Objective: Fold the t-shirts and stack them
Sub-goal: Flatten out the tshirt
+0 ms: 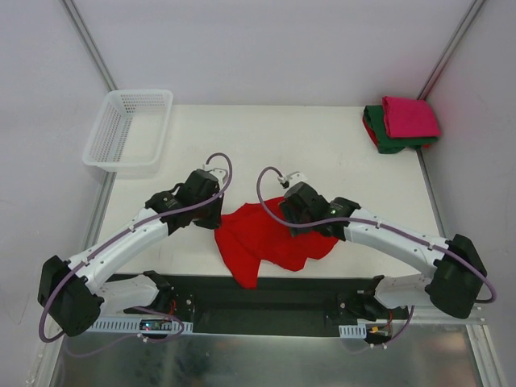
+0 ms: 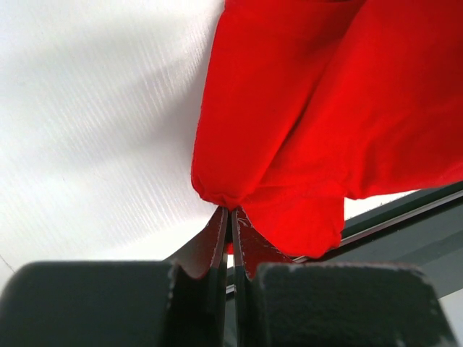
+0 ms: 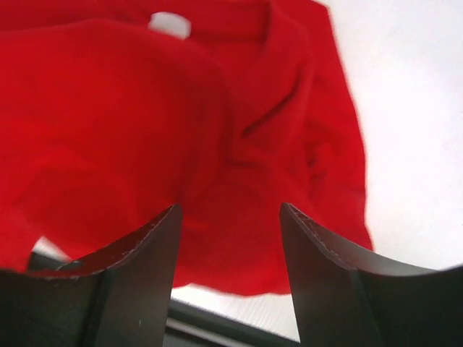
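Three shirts look finished: the magenta-pink t-shirt (image 1: 409, 117) lies folded on top of the folded dark green t-shirt (image 1: 387, 143), with a folded red one beneath, at the far right corner of the table (image 1: 322, 149). Another red t-shirt (image 1: 266, 242) is what remains, lying crumpled and unfolded at the table's near edge between the arms. The left gripper (image 2: 230, 214) is closed, apparently pinching a bunched edge of it, while the right gripper (image 3: 230, 211) hangs over the cloth with its jaws apart, holding nothing.
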Tool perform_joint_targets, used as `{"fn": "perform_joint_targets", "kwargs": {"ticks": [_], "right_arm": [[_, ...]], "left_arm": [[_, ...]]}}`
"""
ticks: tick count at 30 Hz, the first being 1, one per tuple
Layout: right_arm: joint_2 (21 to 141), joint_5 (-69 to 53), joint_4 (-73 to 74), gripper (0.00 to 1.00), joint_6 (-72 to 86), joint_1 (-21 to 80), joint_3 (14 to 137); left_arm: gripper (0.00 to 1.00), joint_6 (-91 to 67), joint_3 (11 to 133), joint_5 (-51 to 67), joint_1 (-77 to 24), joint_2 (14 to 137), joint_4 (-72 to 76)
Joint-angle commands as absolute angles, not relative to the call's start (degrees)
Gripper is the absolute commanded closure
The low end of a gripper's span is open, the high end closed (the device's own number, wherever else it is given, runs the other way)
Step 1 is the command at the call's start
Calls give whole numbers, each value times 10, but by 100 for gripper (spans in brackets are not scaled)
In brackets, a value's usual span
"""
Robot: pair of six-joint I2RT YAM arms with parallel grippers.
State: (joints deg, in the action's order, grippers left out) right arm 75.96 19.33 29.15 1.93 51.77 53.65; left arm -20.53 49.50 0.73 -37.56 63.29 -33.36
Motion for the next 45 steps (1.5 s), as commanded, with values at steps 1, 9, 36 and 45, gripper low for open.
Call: {"fn": "perform_joint_targets", "kwargs": {"ticks": [1,9,36,45], "right_arm": [[719,143,331,40,71,558,527],[732,60,283,39,139,615,468],[754,279,287,36,62,492,572],[857,238,237,37,43,442,605]], "left_arm": [[100,-192,525,-11,-380,646,-338],[100,-188,530,-11,-380,657,-333],[100,-197,513,-1,-379,636,-330],[100,-194,511,-2,-379,632,-330]]}}
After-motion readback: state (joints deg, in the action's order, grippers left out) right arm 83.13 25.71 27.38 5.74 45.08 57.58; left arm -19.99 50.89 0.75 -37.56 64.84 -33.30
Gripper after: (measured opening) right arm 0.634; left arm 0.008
